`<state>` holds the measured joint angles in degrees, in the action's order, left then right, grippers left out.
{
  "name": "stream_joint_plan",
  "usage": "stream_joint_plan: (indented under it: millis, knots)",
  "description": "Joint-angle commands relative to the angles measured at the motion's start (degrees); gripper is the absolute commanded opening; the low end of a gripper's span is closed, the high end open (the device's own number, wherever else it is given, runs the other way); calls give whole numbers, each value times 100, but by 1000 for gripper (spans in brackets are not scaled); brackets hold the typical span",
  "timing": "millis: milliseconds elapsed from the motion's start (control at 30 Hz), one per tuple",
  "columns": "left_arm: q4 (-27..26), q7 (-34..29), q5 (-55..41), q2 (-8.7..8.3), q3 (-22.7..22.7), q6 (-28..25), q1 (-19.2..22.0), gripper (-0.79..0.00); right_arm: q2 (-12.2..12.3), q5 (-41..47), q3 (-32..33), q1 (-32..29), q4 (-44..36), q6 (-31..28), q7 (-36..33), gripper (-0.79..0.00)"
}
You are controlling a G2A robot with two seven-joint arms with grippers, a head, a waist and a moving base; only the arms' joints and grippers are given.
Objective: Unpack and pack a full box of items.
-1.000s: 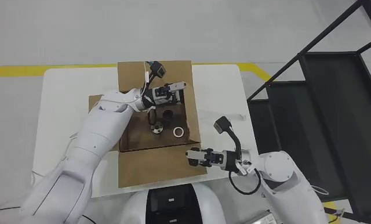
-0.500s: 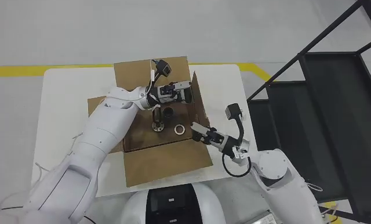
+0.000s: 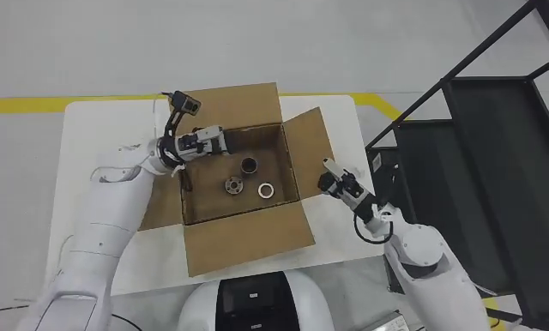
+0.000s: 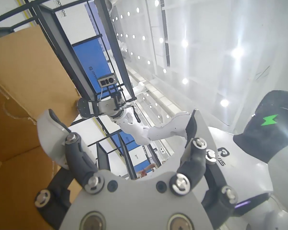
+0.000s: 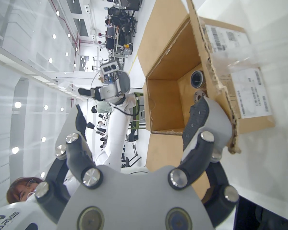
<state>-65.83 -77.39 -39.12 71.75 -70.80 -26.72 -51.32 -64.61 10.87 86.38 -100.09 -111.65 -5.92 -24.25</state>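
Note:
The brown cardboard box (image 3: 233, 104) stands open on the white table, all flaps spread outward. On its floor lie a dark cylinder (image 3: 249, 166), a metal flange (image 3: 232, 186) and a white ring (image 3: 267, 191). My left gripper (image 3: 221, 141) hovers open and empty over the box's far left corner; its fingers (image 4: 50, 125) stand wide apart beside a cardboard flap (image 4: 26, 72). My right gripper (image 3: 336, 180) is open and empty just outside the right flap (image 3: 310, 147). Past one of its fingers (image 5: 201, 113), the box (image 5: 163, 101), the cylinder (image 5: 197, 78) and the flange (image 5: 198, 96) show.
The white table (image 3: 94, 134) has bare room to the left and right of the box. A black metal stair frame (image 3: 480, 142) stands close to the table's right edge. Printed labels (image 5: 252, 92) and clear film cover the box's right outer wall.
The left gripper drew back from the box's right side to its far left corner. The right gripper swung from the near flap to the right side. The right flap folded outward.

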Motion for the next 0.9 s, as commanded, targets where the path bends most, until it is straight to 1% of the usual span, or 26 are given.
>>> stream_joint_plan:
  millis: [0, 67, 133, 233, 333, 433, 533, 600, 800, 867]
  knots:
    - [-590, 114, 78, -156, -636, 53, -499, 0, -11, -289, -113, 121, 145, 154, 179, 0]
    - [-987, 224, 249, -275, -1106, 206, -871, 0, -45, -161, -198, 229, 312, 253, 498, 0]
    - [-1300, 417, 381, -374, -1592, 274, -1225, 0, -61, -216, -288, 321, 457, 346, 596, 0]
    - [-1695, 614, 472, -485, -2197, 408, -1690, 0, -76, -296, -366, 413, 579, 503, 679, 0]
    - [-1978, 833, 582, -558, -2644, 483, -2050, 0, -79, -469, -417, 477, 658, 639, 701, 0]
    - [-2185, 1094, 628, -605, -3000, 506, -2352, 0, -85, -639, -479, 538, 724, 733, 732, 0]
    - [-2278, 1604, 723, -629, -3306, 551, -2649, 0, -94, -746, -561, 586, 788, 779, 726, 0]
    - [-2339, 1919, 853, -638, -3434, 559, -2824, 0, -100, -812, -621, 614, 808, 840, 704, 0]
    - [-2440, 2577, 984, -639, -3598, 612, -3186, 0, -110, -982, -719, 689, 839, 931, 655, 0]
    - [-2466, 2778, 1023, -637, -3604, 666, -3247, 0, -109, -1020, -699, 676, 690, 788, 669, 0]
